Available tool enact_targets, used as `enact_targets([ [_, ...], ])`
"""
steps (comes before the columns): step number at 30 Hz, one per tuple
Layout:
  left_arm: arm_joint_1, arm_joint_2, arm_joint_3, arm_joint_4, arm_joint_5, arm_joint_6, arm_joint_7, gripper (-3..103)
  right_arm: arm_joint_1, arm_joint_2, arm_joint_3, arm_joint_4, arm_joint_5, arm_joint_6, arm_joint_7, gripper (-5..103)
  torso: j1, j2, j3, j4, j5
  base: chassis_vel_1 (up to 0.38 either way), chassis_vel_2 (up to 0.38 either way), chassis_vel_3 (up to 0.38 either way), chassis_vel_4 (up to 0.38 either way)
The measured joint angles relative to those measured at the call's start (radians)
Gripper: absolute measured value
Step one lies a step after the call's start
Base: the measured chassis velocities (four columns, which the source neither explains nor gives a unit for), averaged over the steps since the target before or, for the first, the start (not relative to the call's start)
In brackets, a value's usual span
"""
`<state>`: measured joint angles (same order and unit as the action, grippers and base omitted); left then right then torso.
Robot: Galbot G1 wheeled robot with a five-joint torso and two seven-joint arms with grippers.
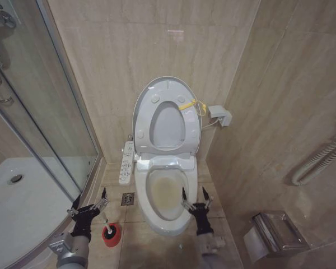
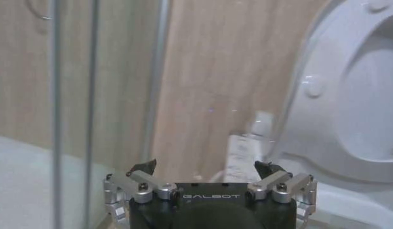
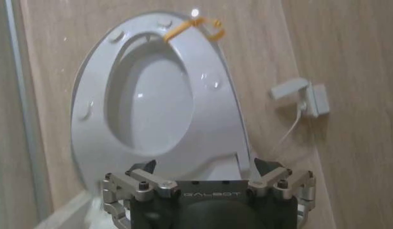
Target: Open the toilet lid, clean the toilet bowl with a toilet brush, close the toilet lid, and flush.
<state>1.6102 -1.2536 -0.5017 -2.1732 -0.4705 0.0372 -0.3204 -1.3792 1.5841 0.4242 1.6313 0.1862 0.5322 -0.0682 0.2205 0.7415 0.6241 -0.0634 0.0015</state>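
Beige marble-look tile covers the walls and floor of a small bathroom, with a glass shower enclosure [image 1: 39, 112] on the robot's left. At the back wall the toilet lid [image 1: 167, 89] stands raised with the seat [image 1: 168, 126] up against it, a yellow band [image 1: 188, 105] looped at its edge. Below, the toilet bowl [image 1: 167, 193] lies exposed, its inside beige-tinted.

Left gripper [image 1: 92, 204] hangs low beside the shower frame, fingers spread wide, holding nothing. Right gripper [image 1: 196, 200] hovers at the bowl's right rim, likewise spread wide and empty.

Judged step in hand: fetching the toilet brush [image 1: 109, 230], which stands in its red holder [image 1: 112, 235] on the floor tile, left of the bowl. The brush lies just beside and slightly below-right of the left gripper, not touching it; it is well apart from the right gripper, with the bowl between them.

Recommendation: bring the left gripper over the white handle, align the fingers either side of it, close firmly near the top, and lift straight up so the holder does not tip.
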Motion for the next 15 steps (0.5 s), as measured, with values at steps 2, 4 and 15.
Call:
enact_targets([
  [2,-0.008,0.005,0.017,0.0,0.0,-0.006,0.017,100,0.003,0.001,0.014,0.022,0.002,-0.009,0.016,100,0.0,0.0,0.0,-0.0002,0.0019,0.0,0.0,0.0,0.0],
  [4,-0.011,0.011,0.037,0.0,0.002,-0.016,0.038,100,0.022,-0.006,0.048,0.051,0.004,-0.027,0.054,100,0.0,0.0,0.0,-0.0008,0.0012,0.0,0.0,0.0,0.0],
  [15,0.014,-0.005,0.05,0.008,0.04,-0.043,0.073,100,0.176,-0.093,0.099,0.036,0.025,-0.101,0.158,100,0.0,0.0,0.0,-0.0006,-0.001,0.0,0.0,0.0,0.0],
])
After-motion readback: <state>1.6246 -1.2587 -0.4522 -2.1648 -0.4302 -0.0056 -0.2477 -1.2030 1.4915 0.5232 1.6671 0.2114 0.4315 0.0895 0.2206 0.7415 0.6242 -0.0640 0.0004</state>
